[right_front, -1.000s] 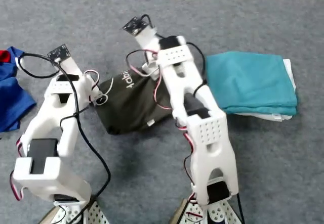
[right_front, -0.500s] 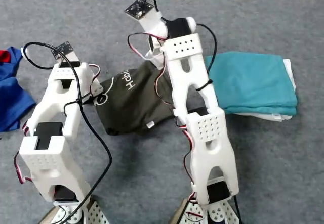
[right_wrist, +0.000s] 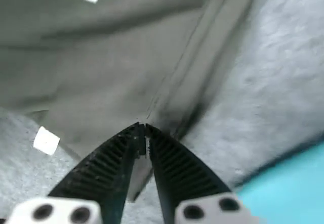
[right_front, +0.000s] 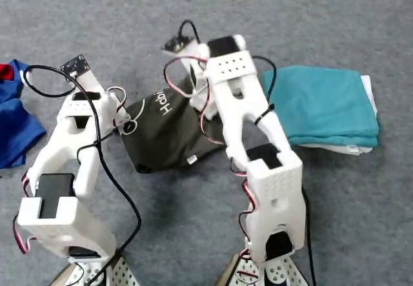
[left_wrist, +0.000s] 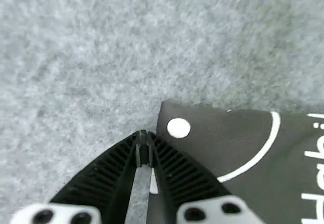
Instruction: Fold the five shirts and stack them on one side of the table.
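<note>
A dark olive shirt [right_front: 169, 134] with white print lies partly folded in the middle of the grey table. My left gripper [right_front: 122, 123] sits at its left corner; the left wrist view has the gripper [left_wrist: 143, 150] shut, pinching the shirt's edge [left_wrist: 217, 143] beside a white dot. My right gripper [right_front: 199, 95] is at the shirt's far right edge. Its fingers are shut on a seam fold of the dark shirt [right_wrist: 126, 67] in the right wrist view, gripper [right_wrist: 142, 133]. A folded teal shirt [right_front: 319, 105] rests on a folded white one [right_front: 361, 148] at the right.
A crumpled blue shirt [right_front: 14, 121] with a red patch lies at the table's left edge. Cables loop from both arms over the dark shirt. Bare grey felt [right_front: 174, 221] stretches between the arm bases and along the far side.
The right gripper swung to the far side with the dark shirt's edge, then came back nearer. The left arm shifted forward and returned. The shirt's print has not turned.
</note>
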